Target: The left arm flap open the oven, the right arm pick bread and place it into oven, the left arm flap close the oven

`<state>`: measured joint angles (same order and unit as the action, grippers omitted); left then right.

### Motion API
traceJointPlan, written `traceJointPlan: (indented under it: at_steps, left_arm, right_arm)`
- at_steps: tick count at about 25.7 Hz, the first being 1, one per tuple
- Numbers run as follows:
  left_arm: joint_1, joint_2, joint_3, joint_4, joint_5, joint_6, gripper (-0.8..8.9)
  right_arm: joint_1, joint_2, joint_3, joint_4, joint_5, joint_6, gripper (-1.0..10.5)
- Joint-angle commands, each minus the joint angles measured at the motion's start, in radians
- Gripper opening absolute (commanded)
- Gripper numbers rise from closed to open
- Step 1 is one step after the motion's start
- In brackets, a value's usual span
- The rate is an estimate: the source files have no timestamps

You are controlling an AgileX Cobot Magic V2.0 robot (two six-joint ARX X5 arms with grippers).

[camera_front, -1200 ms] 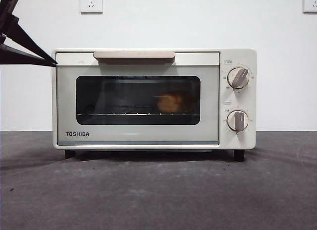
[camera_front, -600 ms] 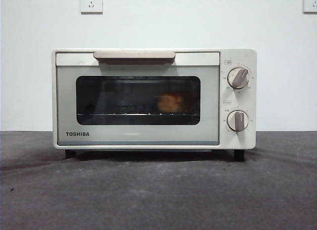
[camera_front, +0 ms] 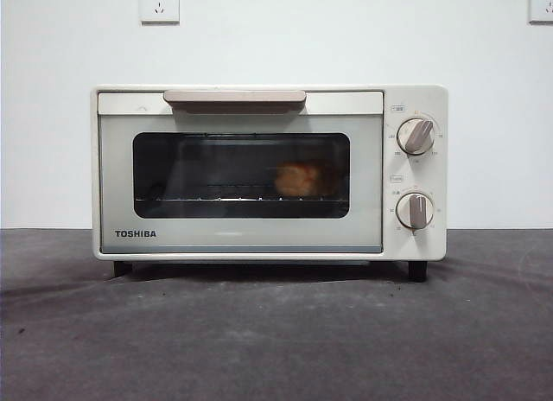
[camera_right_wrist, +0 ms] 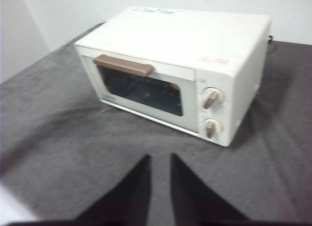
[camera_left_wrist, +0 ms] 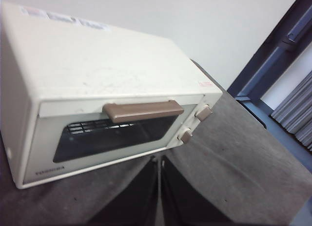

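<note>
While oven (camera_front: pixel 268 172) stays shut, arm tip gone.

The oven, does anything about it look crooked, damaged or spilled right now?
Nothing stands out. The oven sits level on its feet with the door shut flush, and the bread rests on the rack behind the glass. Both knobs and the handle look intact, and nothing is spilled on the table.

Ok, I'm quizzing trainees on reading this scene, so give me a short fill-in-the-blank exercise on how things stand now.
1. The oven door is ____.
2. The bread sits ____ the oven, behind the glass.
3. The oven's two knobs are on the same side as the ____ gripper.
4. The brand on the door reads ____.

Missing words: shut; inside; right; TOSHIBA.
</note>
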<state>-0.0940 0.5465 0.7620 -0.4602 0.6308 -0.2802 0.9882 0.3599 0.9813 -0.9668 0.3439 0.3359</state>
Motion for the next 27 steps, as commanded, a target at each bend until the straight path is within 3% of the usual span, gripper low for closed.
traceJointPlan:
  at_steps: [1,27]
  left_arm:
    - [-0.005,0.007,0.018,0.024,-0.004,0.018,0.13]
    - [-0.005,0.012,0.018,0.033,-0.004,0.037,0.13]
  right_arm:
    - [0.012,0.003,0.015,0.006,0.029,-0.011,0.1]
    - [0.011,0.003,0.015,0.106,0.05,-0.007,0.1]
